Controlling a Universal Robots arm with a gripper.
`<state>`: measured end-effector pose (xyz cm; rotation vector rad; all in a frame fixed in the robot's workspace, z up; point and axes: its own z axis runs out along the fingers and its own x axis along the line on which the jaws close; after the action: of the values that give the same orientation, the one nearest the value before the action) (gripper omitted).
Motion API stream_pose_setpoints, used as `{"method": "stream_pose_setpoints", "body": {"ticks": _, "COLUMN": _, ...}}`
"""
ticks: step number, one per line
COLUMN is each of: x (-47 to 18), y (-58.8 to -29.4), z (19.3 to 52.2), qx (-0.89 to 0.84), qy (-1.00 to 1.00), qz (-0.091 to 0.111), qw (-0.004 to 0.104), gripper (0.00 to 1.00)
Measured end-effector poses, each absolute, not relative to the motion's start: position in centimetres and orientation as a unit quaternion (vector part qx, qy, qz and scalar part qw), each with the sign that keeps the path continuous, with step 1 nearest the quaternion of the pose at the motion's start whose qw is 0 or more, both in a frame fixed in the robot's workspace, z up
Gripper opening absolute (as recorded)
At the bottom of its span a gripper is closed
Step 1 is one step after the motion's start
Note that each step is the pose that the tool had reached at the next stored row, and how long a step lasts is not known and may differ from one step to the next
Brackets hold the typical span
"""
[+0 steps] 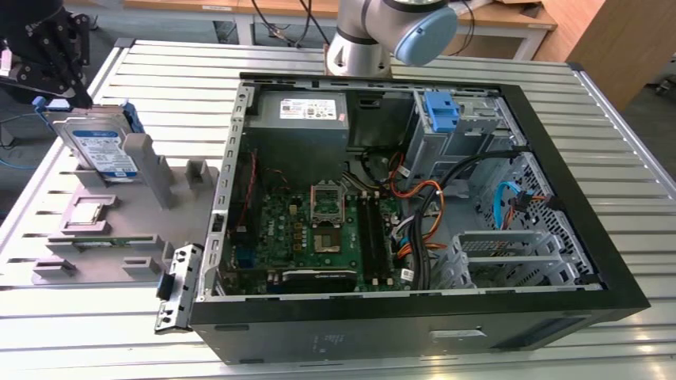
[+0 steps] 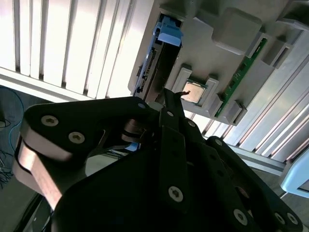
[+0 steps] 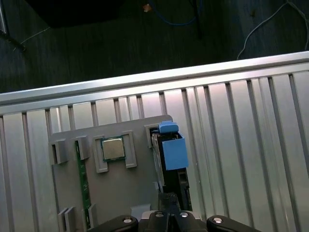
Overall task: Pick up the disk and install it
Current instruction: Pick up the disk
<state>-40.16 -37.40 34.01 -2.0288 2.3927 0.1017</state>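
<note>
The disk (image 1: pixel 100 150), silver with a blue-and-white label and a blue plastic carrier, stands on edge in a slot of the grey fixture (image 1: pixel 158 198) at the exterior view's left. Both wrist views show it edge-on, the blue carrier (image 3: pixel 173 150) (image 2: pixel 168 33) facing the camera. My black gripper (image 1: pixel 63 95) hangs above and slightly outside the disk, apart from it. Its tips (image 3: pixel 169 199) (image 2: pixel 170 96) sit together, shut, with nothing between them.
On the same fixture lie a small grey square chip (image 1: pixel 90 212) (image 3: pixel 112 149) and a green memory stick (image 1: pixel 100 243) (image 3: pixel 82 179). The open computer case (image 1: pixel 423 206) fills the table's middle, a bare blue bracket (image 1: pixel 442 111) in its drive bay. The slatted table's edge (image 3: pixel 145 79) runs just beyond the fixture.
</note>
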Motion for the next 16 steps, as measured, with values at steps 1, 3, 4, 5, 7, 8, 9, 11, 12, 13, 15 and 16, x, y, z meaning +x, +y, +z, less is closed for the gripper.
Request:
{"method": "stream_pose_setpoints", "body": {"ticks": 1, "x": -40.23, "y": -37.40, "z": 34.00, "qx": -0.647, "qy": 0.762, "qz": 0.034, "qw": 0.003, "gripper": 0.11}}
{"method": "stream_pose_setpoints", "body": {"ticks": 3, "x": -40.29, "y": -37.39, "z": 33.97, "qx": -0.649, "qy": 0.760, "qz": 0.037, "qw": 0.007, "gripper": 0.11}}
{"method": "stream_pose_setpoints", "body": {"ticks": 4, "x": -40.31, "y": -37.39, "z": 33.96, "qx": -0.650, "qy": 0.759, "qz": 0.039, "qw": 0.009, "gripper": 0.11}}
{"method": "stream_pose_setpoints", "body": {"ticks": 5, "x": -40.33, "y": -37.39, "z": 33.94, "qx": -0.651, "qy": 0.758, "qz": 0.040, "qw": 0.011, "gripper": 0.11}}
{"method": "stream_pose_setpoints", "body": {"ticks": 7, "x": -40.38, "y": -37.38, "z": 33.90, "qx": -0.654, "qy": 0.756, "qz": 0.043, "qw": 0.014, "gripper": 0.11}}
{"method": "stream_pose_setpoints", "body": {"ticks": 8, "x": -40.41, "y": -37.39, "z": 33.89, "qx": -0.654, "qy": 0.755, "qz": 0.044, "qw": 0.015, "gripper": 0.11}}
{"method": "stream_pose_setpoints", "body": {"ticks": 9, "x": -40.44, "y": -37.39, "z": 33.87, "qx": -0.655, "qy": 0.754, "qz": 0.044, "qw": 0.015, "gripper": 0.11}}
{"method": "stream_pose_setpoints", "body": {"ticks": 11, "x": -40.61, "y": -37.39, "z": 33.81, "qx": -0.656, "qy": 0.753, "qz": 0.044, "qw": 0.016, "gripper": 0.11}}
{"method": "stream_pose_setpoints", "body": {"ticks": 12, "x": -40.70, "y": -37.39, "z": 33.76, "qx": -0.657, "qy": 0.753, "qz": 0.044, "qw": 0.016, "gripper": 0.11}}
{"method": "stream_pose_setpoints", "body": {"ticks": 13, "x": -40.81, "y": -37.39, "z": 33.72, "qx": -0.657, "qy": 0.752, "qz": 0.044, "qw": 0.016, "gripper": 0.11}}
{"method": "stream_pose_setpoints", "body": {"ticks": 15, "x": -40.94, "y": -37.40, "z": 33.65, "qx": -0.658, "qy": 0.751, "qz": 0.044, "qw": 0.016, "gripper": 0.11}}
{"method": "stream_pose_setpoints", "body": {"ticks": 16, "x": -40.97, "y": -37.40, "z": 33.62, "qx": -0.659, "qy": 0.751, "qz": 0.044, "qw": 0.017, "gripper": 0.11}}
